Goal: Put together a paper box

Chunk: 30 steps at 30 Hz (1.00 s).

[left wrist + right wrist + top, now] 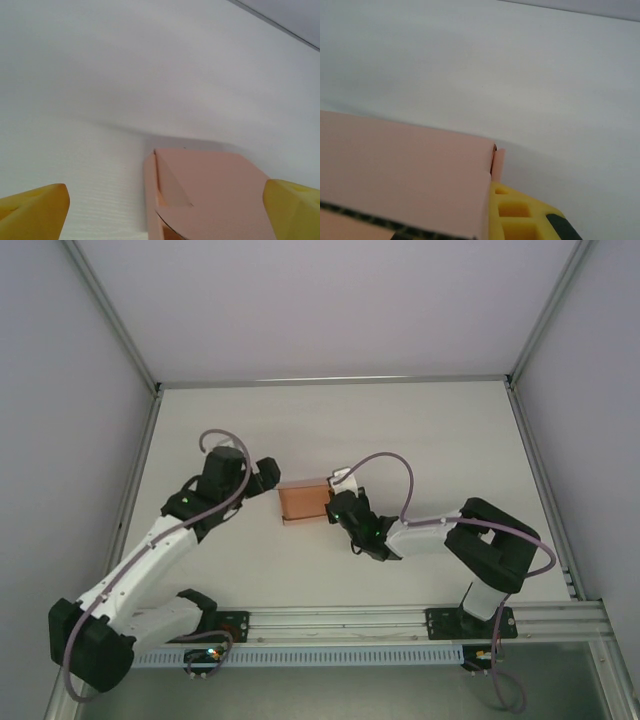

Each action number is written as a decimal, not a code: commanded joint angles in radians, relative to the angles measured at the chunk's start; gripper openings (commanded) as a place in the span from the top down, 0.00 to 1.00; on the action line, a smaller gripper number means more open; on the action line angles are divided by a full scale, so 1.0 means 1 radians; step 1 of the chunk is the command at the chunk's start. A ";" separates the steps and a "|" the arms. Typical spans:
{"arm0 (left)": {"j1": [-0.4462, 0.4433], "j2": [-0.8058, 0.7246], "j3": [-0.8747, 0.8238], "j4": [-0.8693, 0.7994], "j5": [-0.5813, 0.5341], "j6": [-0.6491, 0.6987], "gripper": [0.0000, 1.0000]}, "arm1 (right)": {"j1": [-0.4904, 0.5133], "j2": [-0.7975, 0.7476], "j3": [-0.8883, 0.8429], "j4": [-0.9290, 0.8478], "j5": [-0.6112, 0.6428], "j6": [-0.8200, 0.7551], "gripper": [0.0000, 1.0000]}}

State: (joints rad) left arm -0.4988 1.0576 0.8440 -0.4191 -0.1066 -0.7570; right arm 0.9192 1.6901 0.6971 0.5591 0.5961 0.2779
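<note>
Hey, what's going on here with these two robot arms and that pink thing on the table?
Two robot arms are assembling a salmon-pink paper box that sits on the white table between them. The left hand is open at the box's left end, yellow fingertips spread wide to either side. The right hand is shut against the box's right end; whether it pinches a flap is unclear. The box looks only partly folded into shape.

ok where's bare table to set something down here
The far half of the table, between the back wall and the paper box, is bare. So is the near strip between the box and the base rail. The middle is crowded: left claw at the box's left end, right claw at its right end.
</note>
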 commanded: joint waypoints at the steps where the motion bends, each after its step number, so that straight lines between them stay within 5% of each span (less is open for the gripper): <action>1: 0.063 0.067 0.000 0.022 0.189 -0.016 0.00 | 0.007 0.045 -0.038 -0.011 -0.015 -0.053 0.96; 10: 0.065 0.283 -0.171 0.441 0.447 -0.127 0.03 | 0.024 0.067 -0.044 -0.013 -0.012 -0.075 0.93; 18: 0.060 0.306 -0.252 0.479 0.415 -0.116 0.23 | 0.029 0.032 -0.061 -0.061 -0.052 -0.025 0.79; 25: 0.062 0.358 -0.258 0.470 0.376 -0.076 0.30 | 0.029 -0.105 -0.101 -0.186 -0.124 -0.019 0.47; 30: 0.063 0.429 -0.256 0.513 0.392 -0.073 0.34 | 0.029 -0.213 -0.129 -0.280 -0.219 -0.021 0.34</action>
State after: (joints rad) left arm -0.4332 1.4422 0.5980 0.1085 0.3088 -0.8593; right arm 0.9417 1.5433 0.5880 0.3683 0.4538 0.2565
